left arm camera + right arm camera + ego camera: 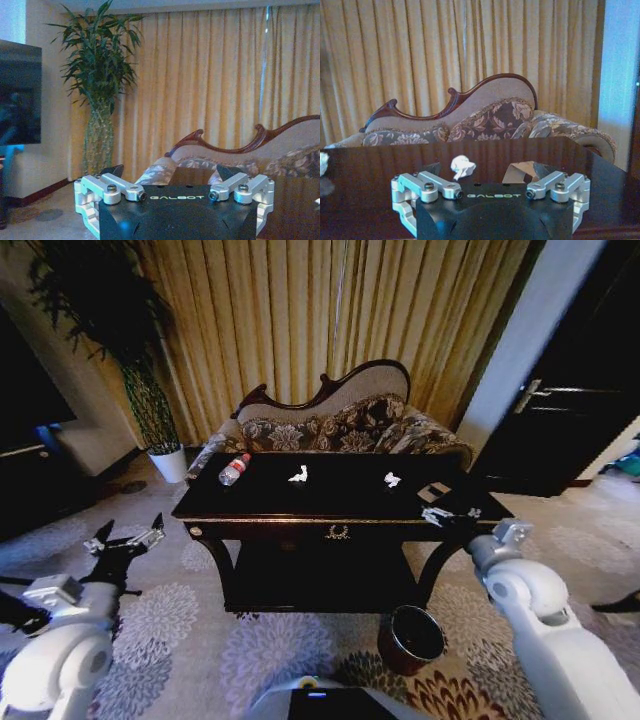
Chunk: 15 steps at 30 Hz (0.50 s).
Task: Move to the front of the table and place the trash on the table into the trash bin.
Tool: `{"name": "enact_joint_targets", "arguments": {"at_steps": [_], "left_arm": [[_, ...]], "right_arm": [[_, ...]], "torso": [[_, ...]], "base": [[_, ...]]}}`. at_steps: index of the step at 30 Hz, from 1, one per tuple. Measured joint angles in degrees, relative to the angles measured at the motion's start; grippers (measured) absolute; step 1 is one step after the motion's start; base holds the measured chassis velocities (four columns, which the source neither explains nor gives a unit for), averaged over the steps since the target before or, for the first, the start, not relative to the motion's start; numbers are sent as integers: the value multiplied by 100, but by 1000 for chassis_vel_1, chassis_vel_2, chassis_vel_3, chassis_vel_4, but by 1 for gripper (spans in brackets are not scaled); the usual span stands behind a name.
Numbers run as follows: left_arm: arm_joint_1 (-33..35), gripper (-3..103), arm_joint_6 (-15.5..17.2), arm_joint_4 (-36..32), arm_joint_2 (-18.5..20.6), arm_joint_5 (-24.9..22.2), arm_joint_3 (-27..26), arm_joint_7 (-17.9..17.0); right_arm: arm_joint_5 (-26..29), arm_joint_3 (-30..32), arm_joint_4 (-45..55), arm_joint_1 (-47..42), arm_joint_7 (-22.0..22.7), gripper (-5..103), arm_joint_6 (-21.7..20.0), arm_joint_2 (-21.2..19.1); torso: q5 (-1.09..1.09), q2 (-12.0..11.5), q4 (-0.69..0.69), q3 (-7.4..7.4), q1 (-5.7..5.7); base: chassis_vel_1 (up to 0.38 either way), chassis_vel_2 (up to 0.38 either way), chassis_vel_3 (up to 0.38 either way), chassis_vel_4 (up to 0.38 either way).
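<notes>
Bin (410, 638) nr table (340, 521) front edge

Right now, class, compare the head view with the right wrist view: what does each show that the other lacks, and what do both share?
Head view alone: the small clear plastic bottle with a red label, the round reddish-brown trash bin on the carpet, the potted plant, and the left gripper, open beside the table.

Right wrist view alone: a close look across the tabletop past the right gripper, open.

Both: the dark glossy wooden table, a crumpled white paper scrap, the floral sofa and gold curtains.
</notes>
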Motion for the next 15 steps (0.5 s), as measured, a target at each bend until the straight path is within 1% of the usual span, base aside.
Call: {"name": "enact_joint_targets", "arguments": {"at_steps": [6, 15], "left_arm": [[-15, 100, -27, 1, 102, -67, 21, 17], [13, 100, -26, 5, 213, -134, 4, 23]], "right_arm": [[88, -18, -170, 185, 13, 100, -35, -5], [208, -205, -708, 699, 15, 100, -212, 8]], "torso": [[0, 0, -1, 0, 0], [0, 0, 0, 0, 0]], "base": [[0, 0, 0, 0], [0, 0, 0, 0]]}}
